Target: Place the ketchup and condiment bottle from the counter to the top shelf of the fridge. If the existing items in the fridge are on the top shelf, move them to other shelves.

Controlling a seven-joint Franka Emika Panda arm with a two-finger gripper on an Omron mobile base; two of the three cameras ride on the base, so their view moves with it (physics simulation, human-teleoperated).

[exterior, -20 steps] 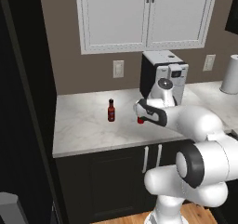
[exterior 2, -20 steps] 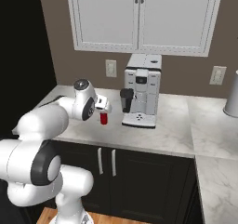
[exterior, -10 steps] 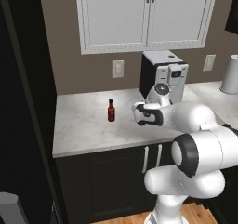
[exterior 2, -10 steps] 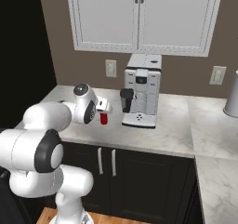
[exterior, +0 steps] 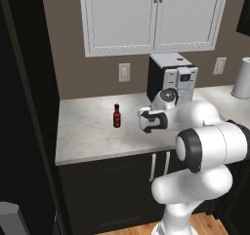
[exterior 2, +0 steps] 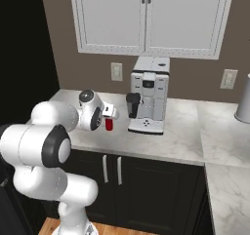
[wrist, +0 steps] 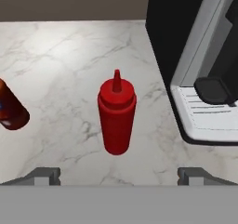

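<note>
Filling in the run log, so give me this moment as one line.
phase: approach | gripper: open, empty | target: ketchup bottle upright on counter, between the fingertips' line | condiment bottle: on counter, untouched

A glossy white robot arm (exterior: 205,146) is showing rounded, bulbous segments joined by dark grey rings. Its white hand is carrying a gripper (wrist: 118,175) with two small fingertips (wrist: 42,174), seemingly grey.
</note>
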